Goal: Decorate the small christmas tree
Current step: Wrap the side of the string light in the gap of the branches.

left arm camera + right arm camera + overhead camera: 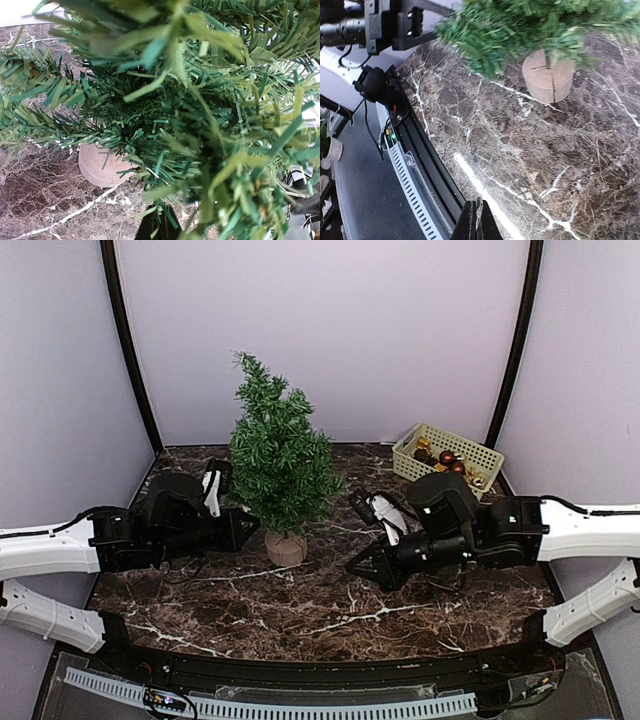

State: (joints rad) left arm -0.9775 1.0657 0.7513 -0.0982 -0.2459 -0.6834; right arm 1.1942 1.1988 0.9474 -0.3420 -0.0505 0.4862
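Standing upright: one small christmas tree (pixel 280 455), left of centre on the dark marble table (pixel 330 610). It rests on one round pale wooden stump base (pixel 286 548). No ornament can be made out on its branches in any of the three views.

Arms: two, reaching in from either side, both well above the table.

Left gripper (pixel 251 527): tip well above the stump, at the branches on the tree's left side. Jaws closed. The left wrist view is almost filled with green needles, which hide the fingertips, so whether anything is pinched between them cannot be told.

Right gripper (pixel 478 220): fingers pressed together, nothing between them. It points toward the tree from the right, with bare marble between its tip and the stump.

Basket (pixel 447 453): one, pale yellow plastic with a lattice wall, at the back right corner of the table, well apart from the tree. Inside it are baubles (pixel 447 457), dark red and gold. At least three show, but they overlap and an exact count cannot be read.
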